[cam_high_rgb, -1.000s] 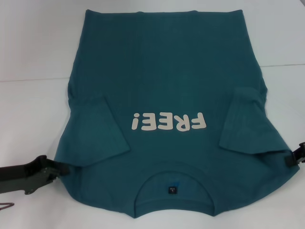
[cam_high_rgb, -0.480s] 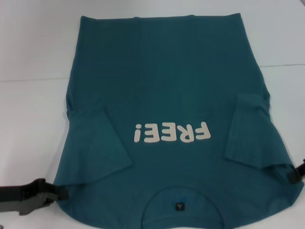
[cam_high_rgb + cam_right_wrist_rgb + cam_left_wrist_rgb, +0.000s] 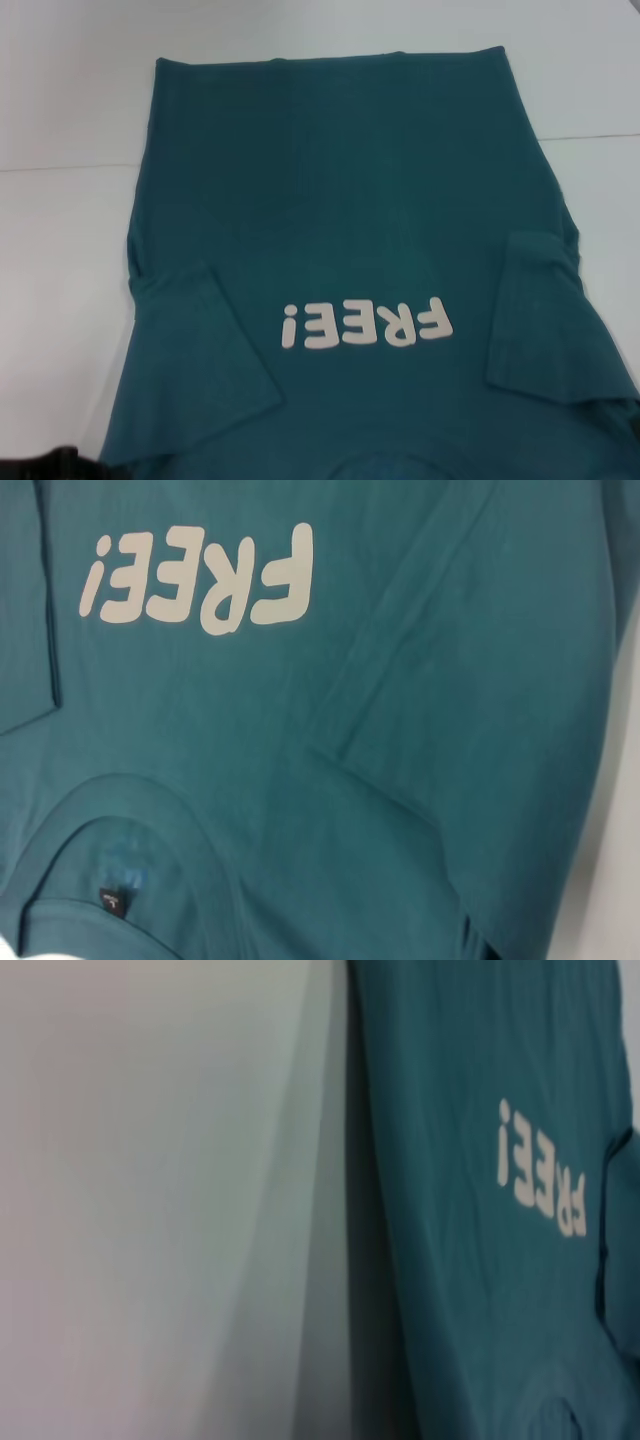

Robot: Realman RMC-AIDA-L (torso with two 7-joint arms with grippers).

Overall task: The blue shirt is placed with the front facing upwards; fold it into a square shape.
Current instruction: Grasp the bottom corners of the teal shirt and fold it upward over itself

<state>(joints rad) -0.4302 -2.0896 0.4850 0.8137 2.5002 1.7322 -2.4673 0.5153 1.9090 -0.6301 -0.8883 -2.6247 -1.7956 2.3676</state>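
The blue shirt (image 3: 340, 200) lies front up on the white table (image 3: 60, 260), its white "FREE!" print (image 3: 365, 323) reading upside down in the head view. Both short sleeves are folded inward over the body, one on the left (image 3: 195, 340) and one on the right (image 3: 540, 320). The collar with its dark label (image 3: 110, 900) appears in the right wrist view. My left gripper (image 3: 55, 462) is a dark shape at the shirt's near left corner. My right gripper (image 3: 634, 420) barely shows at the near right corner. Each holds a shoulder edge of the shirt.
White table surface (image 3: 150, 1200) lies bare to the left of the shirt in the left wrist view. A faint seam (image 3: 70, 166) crosses the table behind the shirt's middle.
The whole shirt has slid toward me with both grippers at its shoulders. The collar and label have dropped below the head view's edge, and both arms have nearly left the picture.
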